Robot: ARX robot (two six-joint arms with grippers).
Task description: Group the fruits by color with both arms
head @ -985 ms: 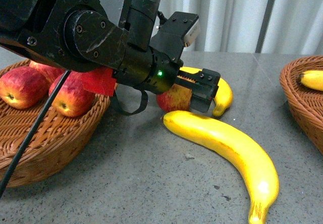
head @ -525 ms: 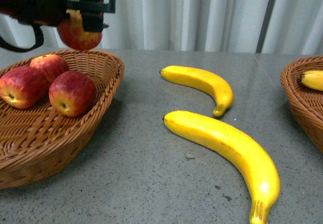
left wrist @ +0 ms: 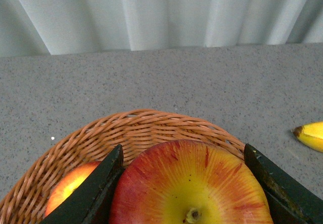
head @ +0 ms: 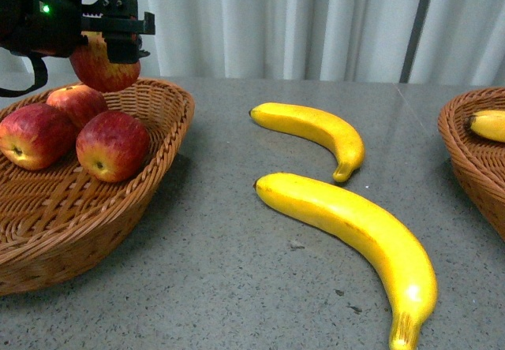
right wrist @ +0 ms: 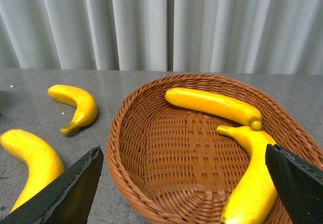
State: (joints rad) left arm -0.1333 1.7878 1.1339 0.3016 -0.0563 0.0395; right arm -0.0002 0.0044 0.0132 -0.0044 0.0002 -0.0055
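My left gripper is shut on a red apple and holds it over the far rim of the left wicker basket. In the left wrist view that apple fills the space between the black fingers, stem end toward the camera. Three more red apples lie in that basket. A short banana and a long banana lie on the grey table between the baskets. My right gripper hangs open above the right basket, which holds two bananas.
White curtains hang behind the table. In the front view, the right basket shows at the right edge with one banana end. Bare grey tabletop runs along the front.
The left arm lifted the red apple off the table near the bananas and swung it left over the left basket, then lowered it slightly toward the basket.
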